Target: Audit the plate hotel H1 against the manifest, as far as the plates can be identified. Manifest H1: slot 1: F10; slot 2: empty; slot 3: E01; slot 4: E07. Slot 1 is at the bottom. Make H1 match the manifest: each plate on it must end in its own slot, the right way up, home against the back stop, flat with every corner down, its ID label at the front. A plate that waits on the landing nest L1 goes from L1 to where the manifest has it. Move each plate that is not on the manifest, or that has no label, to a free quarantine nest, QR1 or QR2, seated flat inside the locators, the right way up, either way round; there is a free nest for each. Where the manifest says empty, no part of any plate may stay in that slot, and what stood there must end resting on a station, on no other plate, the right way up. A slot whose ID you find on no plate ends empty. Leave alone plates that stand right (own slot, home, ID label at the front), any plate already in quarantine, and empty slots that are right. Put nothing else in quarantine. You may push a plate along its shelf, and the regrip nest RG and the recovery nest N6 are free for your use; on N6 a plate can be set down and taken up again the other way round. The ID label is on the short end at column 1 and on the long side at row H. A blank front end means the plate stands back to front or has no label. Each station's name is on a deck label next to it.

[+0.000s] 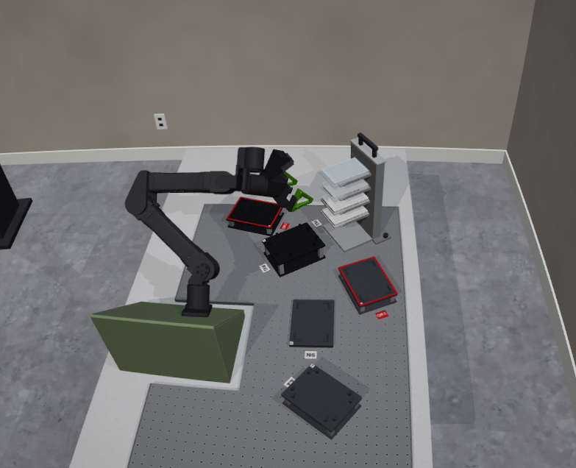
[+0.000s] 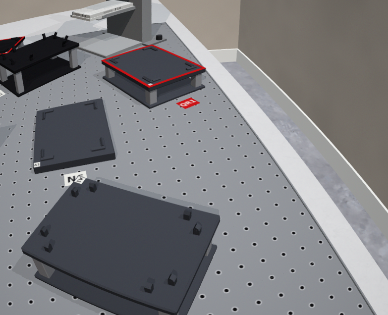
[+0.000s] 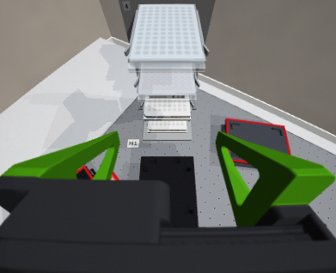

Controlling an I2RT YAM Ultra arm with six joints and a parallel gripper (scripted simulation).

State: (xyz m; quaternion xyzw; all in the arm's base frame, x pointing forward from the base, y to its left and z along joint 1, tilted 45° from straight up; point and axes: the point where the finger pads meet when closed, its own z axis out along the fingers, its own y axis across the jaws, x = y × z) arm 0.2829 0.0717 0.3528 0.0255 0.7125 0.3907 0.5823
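The plate hotel H1 (image 1: 377, 196) (image 2: 141, 20) stands at the back right of the deck. All of its slots hold a white well plate. The top plate (image 1: 346, 171) (image 3: 166, 34) sticks out furthest towards me, and below it are the second (image 1: 347, 187) (image 3: 168, 82), third (image 1: 346, 201) (image 3: 167, 107) and bottom plate (image 1: 346, 215) (image 3: 167, 125) (image 2: 102, 9). I cannot read their front labels. My gripper (image 1: 297, 187) (image 3: 168, 136) is open and empty. It hangs in the air in front of the hotel, facing the plates' front ends.
Quarantine nests QR1 (image 1: 367, 281) (image 2: 153, 64) (image 3: 256, 135) and QR2 (image 1: 254, 212) (image 2: 0, 47) are red-rimmed and bare. The black regrip nest RG (image 1: 293, 246) (image 2: 37, 54) (image 3: 168, 180), the flat N6 (image 1: 312, 322) (image 2: 72, 133) and the landing nest L1 (image 1: 322, 400) (image 2: 119, 243) hold nothing.
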